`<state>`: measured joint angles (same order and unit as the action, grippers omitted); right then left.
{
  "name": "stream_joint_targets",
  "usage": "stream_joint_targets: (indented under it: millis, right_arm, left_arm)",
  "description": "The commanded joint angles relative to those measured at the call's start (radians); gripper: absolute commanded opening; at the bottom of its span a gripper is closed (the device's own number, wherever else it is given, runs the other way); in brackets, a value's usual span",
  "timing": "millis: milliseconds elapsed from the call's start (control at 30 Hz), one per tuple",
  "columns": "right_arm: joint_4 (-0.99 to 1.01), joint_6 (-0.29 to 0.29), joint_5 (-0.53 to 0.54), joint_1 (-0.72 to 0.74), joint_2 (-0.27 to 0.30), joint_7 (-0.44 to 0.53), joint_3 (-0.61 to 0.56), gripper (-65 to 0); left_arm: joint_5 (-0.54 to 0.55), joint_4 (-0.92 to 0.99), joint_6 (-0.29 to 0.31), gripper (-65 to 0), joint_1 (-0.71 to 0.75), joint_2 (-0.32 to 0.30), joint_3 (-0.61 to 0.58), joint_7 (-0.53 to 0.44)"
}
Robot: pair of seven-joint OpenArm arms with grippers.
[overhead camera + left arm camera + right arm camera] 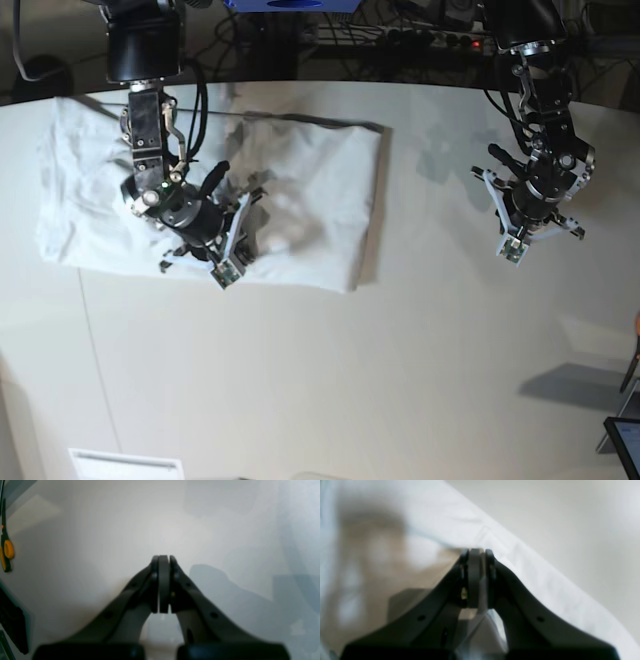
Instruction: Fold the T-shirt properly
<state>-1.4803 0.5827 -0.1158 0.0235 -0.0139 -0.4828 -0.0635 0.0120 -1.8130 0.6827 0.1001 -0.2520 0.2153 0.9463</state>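
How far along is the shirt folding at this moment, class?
Done: the T-shirt lies partly folded, a rough rectangle. In hand: the right gripper is shut at its near hem; whether it pinches cloth is unclear. The left gripper is shut over bare table. Left: further folds.

shirt [300, 210]: near edge partly hidden under right gripper [228, 262] and its arm in base view; right wrist view blurred, cut off left and bottom, which part of the garment can't tell
right gripper grip: right wrist view soft; whether cloth sits between the tips can't tell
left gripper [163, 560]: base cut off at bottom edge of left wrist view, view mostly in focus
orange-black scissors [6, 550]: cut off at left edge
dark item [12, 620]: lower left, cut off, unclear
screen [625, 445]: base view corner, mostly out of frame
paper label [125, 464]: bottom edge, cropped, too small to read
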Motion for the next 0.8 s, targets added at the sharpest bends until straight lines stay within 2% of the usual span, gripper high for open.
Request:
stream_joint_targets:
  millis: [0,167,300,367,500,633,767]
  right_arm:
    - [-0.061,0.000,0.011,0.003,0.001,0.029,-0.002,-61.4]
    - [-0.294,-0.003,0.008,-0.092,0.001,0.028,0.000,-61.4]
    - [-0.375,-0.068,0.008,-0.159,0.001,-0.014,0.057,-61.4]
    - [-0.375,-0.076,0.008,-0.187,0.001,-0.012,0.090,-61.4]
    - [-0.379,-0.076,0.012,-0.231,-0.004,-0.011,0.199,-61.4]
    - [-0.392,-0.076,0.015,-0.256,-0.008,-0.011,0.334,-61.4]
    - [-0.400,-0.074,0.015,-0.262,-0.002,-0.009,0.426,-61.4]
  left_arm:
    - [0.007,-0.015,-0.002,-65.0,-0.013,-0.011,0.003,-0.013]
    - [0.009,-0.018,-0.001,-65.0,-0.013,0.016,0.002,-0.013]
    - [0.009,-0.023,0.015,-65.0,-0.013,0.058,0.002,-0.014]
    - [0.009,-0.024,0.015,-65.0,-0.017,0.090,0.002,-0.014]
    - [-0.001,-0.015,0.015,-65.0,-0.021,0.138,-0.017,-0.014]
    - [-0.007,0.006,0.015,-65.0,-0.033,0.138,-0.075,-0.014]
    - [-0.085,0.049,0.015,-65.0,-0.050,0.141,-0.086,-0.014]
